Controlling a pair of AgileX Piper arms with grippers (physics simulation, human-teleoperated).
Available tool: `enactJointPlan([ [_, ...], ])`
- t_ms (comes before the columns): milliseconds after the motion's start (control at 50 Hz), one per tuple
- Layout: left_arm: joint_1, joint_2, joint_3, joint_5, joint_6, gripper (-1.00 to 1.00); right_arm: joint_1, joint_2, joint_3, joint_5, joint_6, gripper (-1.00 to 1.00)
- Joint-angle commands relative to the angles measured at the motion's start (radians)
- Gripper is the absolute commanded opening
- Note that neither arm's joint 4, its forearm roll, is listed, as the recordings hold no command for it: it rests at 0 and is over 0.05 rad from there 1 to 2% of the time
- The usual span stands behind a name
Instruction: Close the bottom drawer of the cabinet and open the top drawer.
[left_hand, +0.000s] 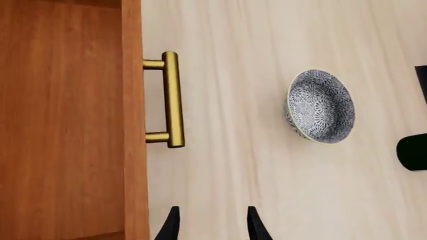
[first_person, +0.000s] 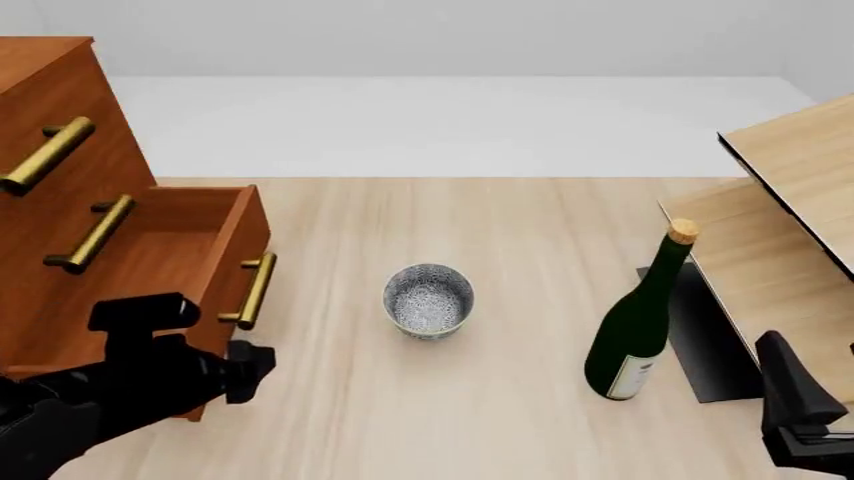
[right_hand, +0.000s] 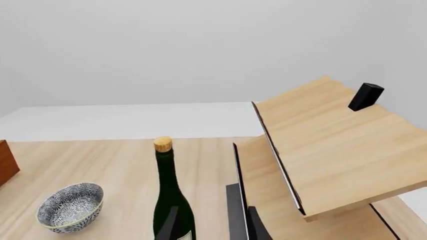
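Note:
The reddish-brown cabinet (first_person: 54, 100) stands at the table's left. Its bottom drawer (first_person: 174, 240) is pulled out, brass bar handle (first_person: 254, 290) facing the table's middle. The top drawer (first_person: 80, 110) sits flush in the chest, with its handle (first_person: 47, 155) above the middle one. My left gripper (left_hand: 212, 227) is open and holds nothing; it hovers just in front of the bottom drawer's handle (left_hand: 172, 100), slightly to its near side, not touching. The black left arm (first_person: 160, 375) covers the drawer's near corner. My right gripper (right_hand: 213, 227) is open and holds nothing at the near right, far from the cabinet.
A blue-patterned bowl (first_person: 427, 300) sits mid-table, to the right of the open drawer. A green corked wine bottle (first_person: 638, 330) stands upright at centre-right, just ahead of my right gripper. A pale wood shelf unit (first_person: 787, 190) fills the right side.

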Motion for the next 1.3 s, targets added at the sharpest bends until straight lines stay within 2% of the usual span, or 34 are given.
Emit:
enactJointPlan([
  [20,0.076,-0.030,0.016,0.012,0.054,1.00,0.001,-0.007,0.000,0.007,0.000,1.00],
  [120,0.125,-0.037,0.030,0.005,0.088,1.00,0.001,-0.010,0.000,0.010,0.000,1.00],
  [580,0.232,-0.069,0.060,-0.021,0.183,1.00,0.003,-0.012,0.000,0.012,-0.002,1.00],
  [660,0.261,-0.086,0.061,-0.018,0.220,1.00,0.002,-0.014,0.000,0.014,-0.002,1.00],
  [1300,0.397,-0.008,0.143,-0.203,0.373,1.00,0.001,-0.004,0.000,0.003,-0.003,1.00],
])
